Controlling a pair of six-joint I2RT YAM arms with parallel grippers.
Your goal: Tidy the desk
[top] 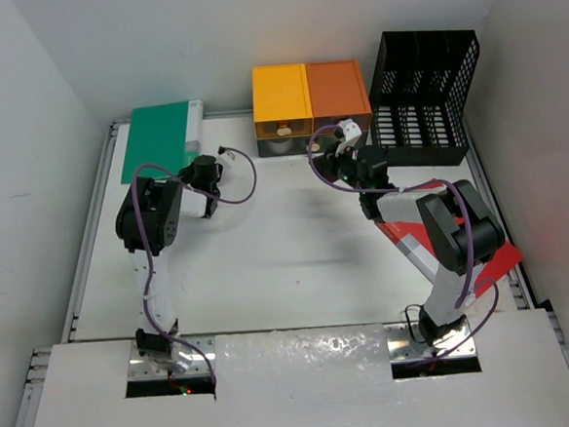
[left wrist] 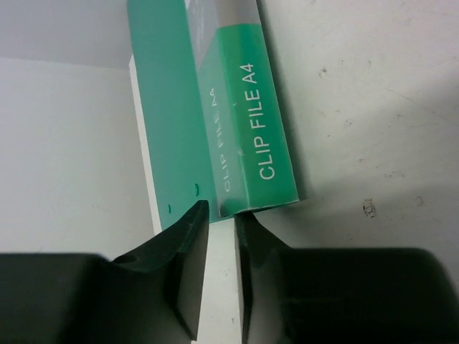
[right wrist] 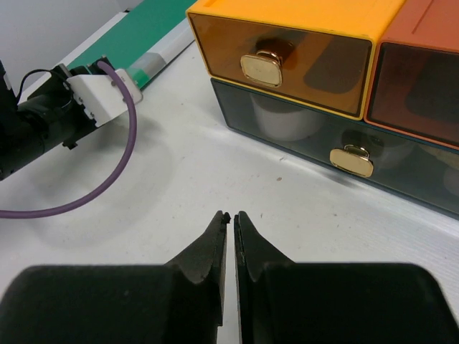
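While L claw (left wrist: 222, 211) sits at clip file (left wrist: 244, 107) edge, grip unclear | R claw (right wrist: 229, 215) pressed together over desk (right wrist: 215, 165)

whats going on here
Two robot arms are tidying a white desk. The left gripper sits right at the near end of a green clip file at the far left, fingers nearly together; whether it is pinching the file's edge is unclear. The right gripper is shut and empty, pointed at the stacked drawer unit, whose drawers are closed. A black mesh basket stands at the far right, and a red flat item lies under the right arm.
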